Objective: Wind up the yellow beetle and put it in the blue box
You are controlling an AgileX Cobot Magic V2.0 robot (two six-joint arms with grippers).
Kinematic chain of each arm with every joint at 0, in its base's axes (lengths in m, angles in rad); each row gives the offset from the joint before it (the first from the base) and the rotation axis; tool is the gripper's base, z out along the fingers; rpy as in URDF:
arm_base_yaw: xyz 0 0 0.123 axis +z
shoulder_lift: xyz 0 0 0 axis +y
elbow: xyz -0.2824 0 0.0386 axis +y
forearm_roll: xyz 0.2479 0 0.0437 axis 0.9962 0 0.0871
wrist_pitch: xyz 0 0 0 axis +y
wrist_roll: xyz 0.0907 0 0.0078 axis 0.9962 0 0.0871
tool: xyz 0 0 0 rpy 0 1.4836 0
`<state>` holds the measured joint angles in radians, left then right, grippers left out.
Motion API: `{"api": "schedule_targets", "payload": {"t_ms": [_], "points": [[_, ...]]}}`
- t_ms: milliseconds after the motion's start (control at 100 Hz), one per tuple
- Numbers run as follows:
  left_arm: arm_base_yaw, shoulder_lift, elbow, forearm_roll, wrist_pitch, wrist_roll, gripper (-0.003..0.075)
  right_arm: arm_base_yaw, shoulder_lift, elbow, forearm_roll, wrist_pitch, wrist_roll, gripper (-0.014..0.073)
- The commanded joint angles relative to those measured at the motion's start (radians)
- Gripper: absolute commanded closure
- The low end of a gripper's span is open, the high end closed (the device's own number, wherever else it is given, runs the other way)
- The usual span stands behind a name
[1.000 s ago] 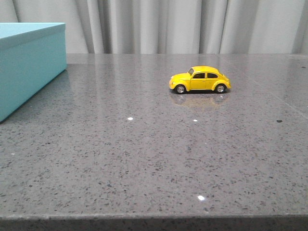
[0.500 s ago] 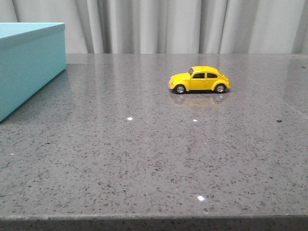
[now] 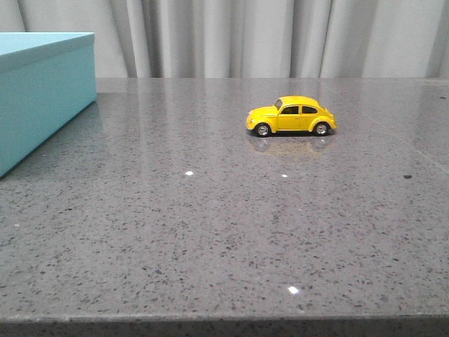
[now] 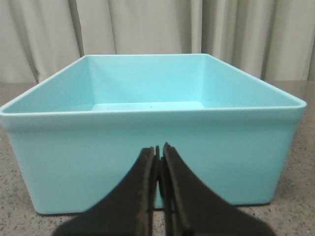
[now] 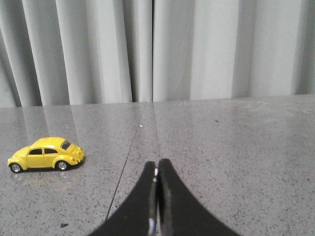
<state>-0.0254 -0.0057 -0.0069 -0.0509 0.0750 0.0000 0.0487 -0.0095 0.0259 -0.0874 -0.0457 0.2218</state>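
The yellow beetle (image 3: 291, 116) stands on its wheels on the grey table, right of centre, its nose pointing left. The right wrist view also catches the yellow beetle (image 5: 46, 154), well off to one side of my right gripper (image 5: 156, 166), which is shut with nothing in it. The blue box (image 3: 42, 95) sits at the far left of the table. In the left wrist view the blue box (image 4: 147, 142) shows its open, empty inside. My left gripper (image 4: 158, 150) is shut and empty just in front of the box's near wall. Neither gripper appears in the front view.
The grey speckled table (image 3: 210, 225) has a front edge along the bottom of the front view. Pale curtains (image 3: 266, 35) hang behind the table. A thin seam (image 5: 129, 152) runs across the table top between the car and my right gripper.
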Motion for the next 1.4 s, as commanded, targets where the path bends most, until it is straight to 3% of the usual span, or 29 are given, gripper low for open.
{"api": "schedule_targets", "payload": {"t_ms": [0, 250, 430, 540, 610, 690, 850, 920, 1010, 1270, 1390], "points": [[-0.007, 0.004, -0.062, -0.009, -0.02, -0.009, 0.0739, -0.008, -0.015, -0.073, -0.003, -0.016, -0.013, 0.0652], [-0.007, 0.152, -0.239, -0.009, -0.018, -0.009, 0.0739, -0.008, 0.119, -0.276, -0.002, 0.287, -0.013, 0.0652], [-0.007, 0.298, -0.367, -0.009, -0.016, -0.009, 0.0738, -0.008, 0.26, -0.388, -0.002, 0.343, -0.013, 0.0644], [-0.007, 0.387, -0.433, -0.009, -0.014, 0.0, 0.0733, -0.008, 0.338, -0.435, -0.002, 0.345, -0.013, 0.0536], [-0.007, 0.437, -0.473, -0.009, -0.014, 0.0, 0.0685, -0.008, 0.386, -0.458, -0.002, 0.346, -0.013, 0.0411], [-0.007, 0.488, -0.515, -0.009, -0.01, 0.0, 0.0566, -0.008, 0.44, -0.482, -0.002, 0.347, -0.013, 0.0302], [-0.007, 0.575, -0.585, -0.008, -0.007, 0.0, 0.0299, -0.007, 0.529, -0.535, -0.002, 0.362, -0.013, 0.0279], [-0.007, 0.604, -0.607, -0.008, -0.006, 0.0, 0.023, -0.005, 0.564, -0.572, -0.002, 0.401, -0.013, 0.0279], [-0.007, 0.63, -0.615, -0.008, -0.02, 0.0, 0.0218, -0.005, 0.596, -0.611, -0.002, 0.457, -0.013, 0.0281], [-0.007, 0.664, -0.615, -0.011, -0.056, 0.0, 0.0229, -0.005, 0.625, -0.62, 0.01, 0.383, -0.012, 0.0286], [-0.007, 0.664, -0.615, -0.011, -0.051, 0.0, 0.0229, -0.001, 0.688, -0.703, 0.015, 0.49, -0.012, 0.0286]]}}
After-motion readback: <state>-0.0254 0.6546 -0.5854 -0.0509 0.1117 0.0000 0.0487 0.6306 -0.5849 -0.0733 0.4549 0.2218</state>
